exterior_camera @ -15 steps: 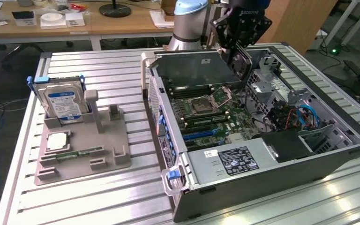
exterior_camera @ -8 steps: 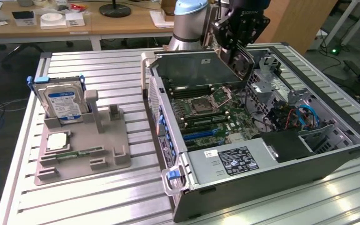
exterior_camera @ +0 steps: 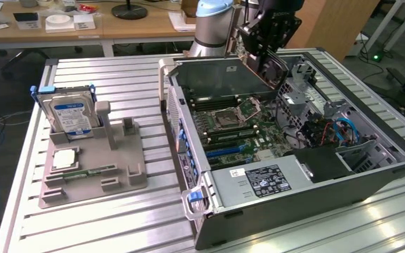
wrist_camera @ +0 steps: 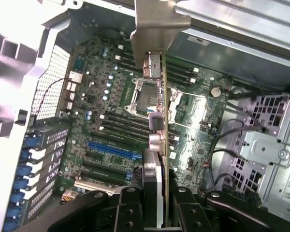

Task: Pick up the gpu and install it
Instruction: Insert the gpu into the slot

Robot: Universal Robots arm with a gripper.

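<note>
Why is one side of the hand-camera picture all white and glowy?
Wrist view: strong light bleaches the table beside the computer case to white, and the gpu has a gleaming bracket. Exterior view: light glints off the table's slats.

You've got the case (exterior_camera: 371,174) lying open on the table (exterior_camera: 104,226), motherboard (wrist_camera: 111,125) inside, gpu (wrist_camera: 156,96) pinched in the gripper (wrist_camera: 154,208) right above that board. On the exterior view's left of the case sits the tray (exterior_camera: 90,174), hard drive (exterior_camera: 72,113) standing in it.
</note>
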